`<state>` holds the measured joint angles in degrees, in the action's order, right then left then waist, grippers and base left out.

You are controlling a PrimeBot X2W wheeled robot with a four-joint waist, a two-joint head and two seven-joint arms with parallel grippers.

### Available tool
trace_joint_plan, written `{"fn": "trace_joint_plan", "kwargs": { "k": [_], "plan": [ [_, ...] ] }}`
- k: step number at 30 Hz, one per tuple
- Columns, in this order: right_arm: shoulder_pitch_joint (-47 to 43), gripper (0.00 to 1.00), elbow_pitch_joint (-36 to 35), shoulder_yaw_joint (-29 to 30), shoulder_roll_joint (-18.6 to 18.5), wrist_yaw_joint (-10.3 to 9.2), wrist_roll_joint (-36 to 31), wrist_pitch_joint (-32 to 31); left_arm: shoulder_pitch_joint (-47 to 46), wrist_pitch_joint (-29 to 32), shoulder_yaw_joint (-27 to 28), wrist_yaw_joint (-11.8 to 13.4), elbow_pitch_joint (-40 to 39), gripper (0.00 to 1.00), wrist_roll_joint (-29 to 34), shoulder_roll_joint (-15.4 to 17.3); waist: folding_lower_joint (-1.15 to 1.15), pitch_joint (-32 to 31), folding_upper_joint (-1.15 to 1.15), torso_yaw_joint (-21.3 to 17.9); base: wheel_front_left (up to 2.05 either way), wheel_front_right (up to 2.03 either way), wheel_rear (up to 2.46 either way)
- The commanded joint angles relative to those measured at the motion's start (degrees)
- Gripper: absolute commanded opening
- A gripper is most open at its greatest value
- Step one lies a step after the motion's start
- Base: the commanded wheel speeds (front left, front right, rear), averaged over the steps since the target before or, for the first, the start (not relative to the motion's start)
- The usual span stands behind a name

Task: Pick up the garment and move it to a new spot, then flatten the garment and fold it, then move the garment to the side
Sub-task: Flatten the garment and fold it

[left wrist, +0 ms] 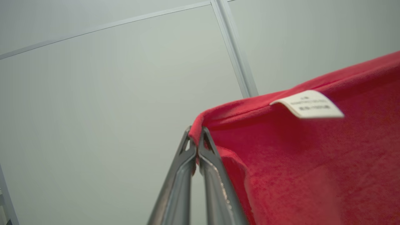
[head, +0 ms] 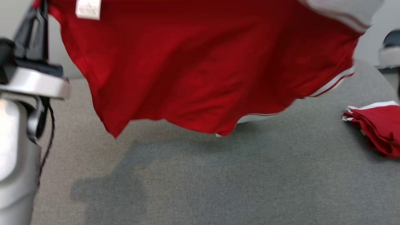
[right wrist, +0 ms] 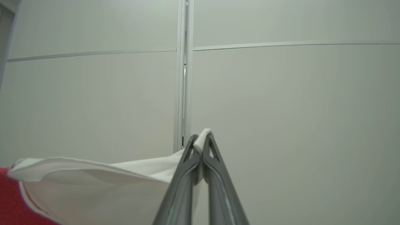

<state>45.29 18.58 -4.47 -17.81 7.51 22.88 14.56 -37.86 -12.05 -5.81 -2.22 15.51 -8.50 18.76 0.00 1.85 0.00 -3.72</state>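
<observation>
Hanging garment (head: 200,68) edges pinched in left claw (left wrist: 196,137), right claw (right wrist: 201,140); hem clears table (head: 218,181).

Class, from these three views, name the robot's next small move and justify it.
Probably raise both arms together to lift the hem higher over the grey surface: the left tool and right tool are shut on the red garment, which hangs spread above it.

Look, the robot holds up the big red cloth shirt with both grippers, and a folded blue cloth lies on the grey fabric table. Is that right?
The folded cloth on the grey fabric table is red with white trim, not blue, as the head view shows. The left gripper and right gripper do hold up the big red cloth shirt.
</observation>
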Motion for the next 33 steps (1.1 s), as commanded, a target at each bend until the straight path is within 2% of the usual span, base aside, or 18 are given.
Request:
{"fn": "trace_joint_plan", "kwargs": {
  "k": [1, 5, 9, 13, 17, 21, 25, 29, 30, 33],
  "plan": [
    [1.78, 0.00, 0.07, 0.21, -0.73, -0.04, 0.40, -0.52, -1.77, 0.64, 0.40, -0.13, -0.06, 0.00, 0.46, 0.73, 0.00, 2.42, 0.00, 0.52, 0.00, 0.00, 0.00],
    [9.58, 0.00, 2.18, 0.30, -2.77, -0.04, -0.04, -2.03, -8.53, 3.47, -1.35, -0.59, 0.74, 0.00, 1.45, 0.87, 0.00, 9.08, 0.00, 1.78, 0.00, 0.00, 0.00],
    [17.42, 0.00, 7.41, -1.04, -3.53, -0.03, -2.13, -2.11, -15.74, 3.27, -3.82, -0.95, 5.57, 0.00, 3.37, -0.04, 0.00, 15.93, 0.00, 2.60, 0.00, 0.00, 0.00],
    [26.38, 0.00, 13.21, -1.41, -3.94, -0.04, -5.59, -0.71, -24.31, 1.78, -5.47, 0.42, 12.81, 0.00, 5.24, -1.70, 0.00, 22.12, 0.00, 3.06, 0.00, 0.00, 0.00],
    [35.89, 0.00, 17.36, 0.02, -4.51, -0.05, -10.78, 0.43, -33.86, -0.88, -6.01, 2.76, 19.68, 0.00, 7.90, -1.35, 0.00, 25.46, 0.00, 3.16, 0.00, 0.00, 0.00],
    [42.74, 0.00, 15.21, 1.98, -4.49, -0.06, -15.13, 0.68, -42.09, -2.75, -6.28, 5.04, 21.29, 0.00, 9.70, -0.86, 0.00, 27.42, 0.00, 3.14, 0.00, 0.00, 0.00],
    [41.57, 0.00, 12.04, 4.78, -3.85, -0.06, -15.77, 0.64, -43.74, -2.96, -6.90, 5.92, 21.17, 0.00, 10.12, -0.65, 0.00, 28.56, 0.00, 3.20, 0.00, 0.00, 0.00],
    [32.44, 0.00, 9.63, 5.55, -3.49, -0.08, -13.49, 0.64, -36.10, -3.01, -5.89, 5.96, 21.10, 0.00, 7.35, -1.28, 0.00, 28.57, 0.00, 2.78, 0.00, 0.00, 0.00],
    [32.44, 0.00, 9.63, 5.55, -3.49, -0.08, -13.49, 0.64, -36.10, -3.01, -5.89, 5.96, 21.10, 0.00, 7.35, -1.28, 0.00, 28.57, 0.00, 2.78, 0.00, 0.00, 0.00],
    [22.38, 0.00, 8.79, 5.20, -3.10, -0.10, -10.53, 0.65, -27.45, -3.02, -5.13, 5.98, 20.46, 0.00, 5.28, -2.40, 0.00, 28.24, 0.00, 2.32, 0.00, 0.00, 0.00]
  ]
}}
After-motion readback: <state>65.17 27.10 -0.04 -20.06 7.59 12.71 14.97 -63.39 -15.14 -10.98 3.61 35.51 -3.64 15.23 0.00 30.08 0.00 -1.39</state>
